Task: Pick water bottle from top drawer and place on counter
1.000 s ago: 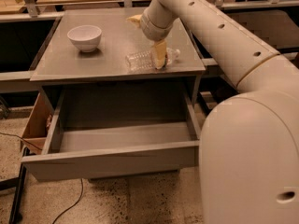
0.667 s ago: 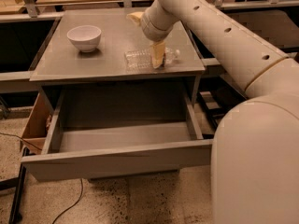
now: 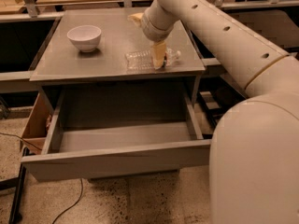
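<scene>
Placing step, by the look of it, and probably near its end. Find the small clear ribbed plastic water bottle (image 3: 139, 59) lying on its side on the flat matte grey table (image 3: 70, 64), right of the round white bowl (image 3: 84, 36), nearer the front edge than that bowl and well apart from it. Note the cream-coloured two-finger claw (image 3: 159, 59) down across the bottle's middle, likewise right of the bowl, at the end of the thick white perforated arm (image 3: 224, 31). See the claw fully open, with no hold on the bottle. See the wide shallow grey top drawer (image 3: 117, 160) pulled out below and in front of the bowl. To finish well: lift straight up, not sideways, for fear of rolling a round ribbed bottle toward the front edge — and from there down into the open drawer. Avoid any sweep toward the bowl on the way out. Check for a bottle at rest, with no rocking, before drawing the arm clear of the table.
</scene>
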Controlling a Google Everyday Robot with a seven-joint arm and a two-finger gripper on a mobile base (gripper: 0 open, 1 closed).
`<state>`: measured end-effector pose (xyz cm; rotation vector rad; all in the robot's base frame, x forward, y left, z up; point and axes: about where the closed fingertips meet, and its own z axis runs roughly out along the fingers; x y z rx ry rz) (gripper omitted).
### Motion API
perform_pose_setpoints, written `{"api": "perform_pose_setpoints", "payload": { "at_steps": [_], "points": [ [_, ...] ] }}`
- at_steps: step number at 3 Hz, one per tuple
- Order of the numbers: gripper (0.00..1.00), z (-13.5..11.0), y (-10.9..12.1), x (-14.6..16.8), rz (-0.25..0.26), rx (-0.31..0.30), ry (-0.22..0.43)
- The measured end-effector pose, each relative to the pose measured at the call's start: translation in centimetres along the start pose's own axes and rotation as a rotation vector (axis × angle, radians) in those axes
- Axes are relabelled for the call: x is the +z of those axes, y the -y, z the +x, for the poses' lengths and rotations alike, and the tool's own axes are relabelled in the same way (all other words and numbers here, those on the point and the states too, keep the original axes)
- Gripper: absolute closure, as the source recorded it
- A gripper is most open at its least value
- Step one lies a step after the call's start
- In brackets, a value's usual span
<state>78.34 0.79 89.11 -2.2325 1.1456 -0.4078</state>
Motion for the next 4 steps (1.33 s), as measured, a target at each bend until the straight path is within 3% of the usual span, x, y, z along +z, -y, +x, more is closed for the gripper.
{"api": "perform_pose_setpoints", "payload": {
  "at_steps": [3,4],
  "points": [
    [0.00,1.3,-2.5,-0.7,-0.131,0.033,-0.033],
    [0.00,1.3,-2.5,-0.7,-0.132,0.033,-0.033]
  ]
}}
